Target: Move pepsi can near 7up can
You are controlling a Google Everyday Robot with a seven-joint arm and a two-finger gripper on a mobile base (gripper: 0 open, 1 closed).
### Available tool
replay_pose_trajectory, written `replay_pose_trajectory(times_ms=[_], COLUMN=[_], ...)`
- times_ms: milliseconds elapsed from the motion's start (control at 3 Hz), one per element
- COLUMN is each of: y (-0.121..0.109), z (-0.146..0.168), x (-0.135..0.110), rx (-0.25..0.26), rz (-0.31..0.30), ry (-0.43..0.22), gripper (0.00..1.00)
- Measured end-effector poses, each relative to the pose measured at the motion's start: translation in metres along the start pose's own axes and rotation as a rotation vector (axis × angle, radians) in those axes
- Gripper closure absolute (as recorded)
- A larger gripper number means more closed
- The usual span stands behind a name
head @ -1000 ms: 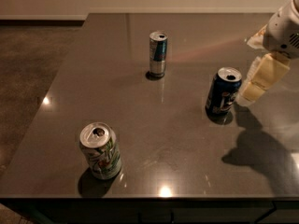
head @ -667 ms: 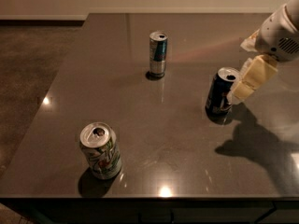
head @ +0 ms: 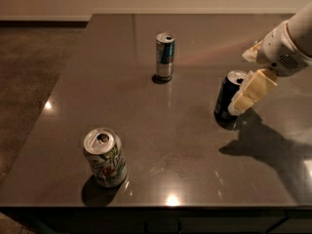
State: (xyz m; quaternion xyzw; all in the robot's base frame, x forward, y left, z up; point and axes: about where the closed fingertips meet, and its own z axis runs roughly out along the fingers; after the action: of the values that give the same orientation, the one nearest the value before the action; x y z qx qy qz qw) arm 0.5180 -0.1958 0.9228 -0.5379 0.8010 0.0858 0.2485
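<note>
The pepsi can [head: 225, 97], dark navy with a silver top, stands upright at the right of the dark table [head: 161, 150]. The 7up can [head: 106, 158], white with green markings, stands upright near the front left corner. My gripper [head: 249, 75] reaches in from the right with its cream fingers open. The near finger [head: 250, 91] overlaps the pepsi can's right side and the far finger [head: 252, 53] sits behind the can's top. The jaws are not closed on the can.
A slim silver-and-blue can [head: 165, 56] stands upright at the table's far middle. The table's left edge [head: 58, 89] drops to a brown floor. My arm's shadow [head: 273, 150] lies across the right of the table.
My gripper has moved left and slightly down, closing in on the pepsi can. The cans have not moved.
</note>
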Motion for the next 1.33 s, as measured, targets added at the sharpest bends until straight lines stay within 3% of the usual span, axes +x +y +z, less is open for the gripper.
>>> replay_pose_trajectory(times_ms=[333, 1333], y=[0.0007, 0.0012], z=[0.0079, 0.0112], x=[0.0015, -0.0014], rx=[-0.002, -0.026], rz=[-0.009, -0.028], ry=[-0.015, -0.051], gripper=[0.16, 0.87])
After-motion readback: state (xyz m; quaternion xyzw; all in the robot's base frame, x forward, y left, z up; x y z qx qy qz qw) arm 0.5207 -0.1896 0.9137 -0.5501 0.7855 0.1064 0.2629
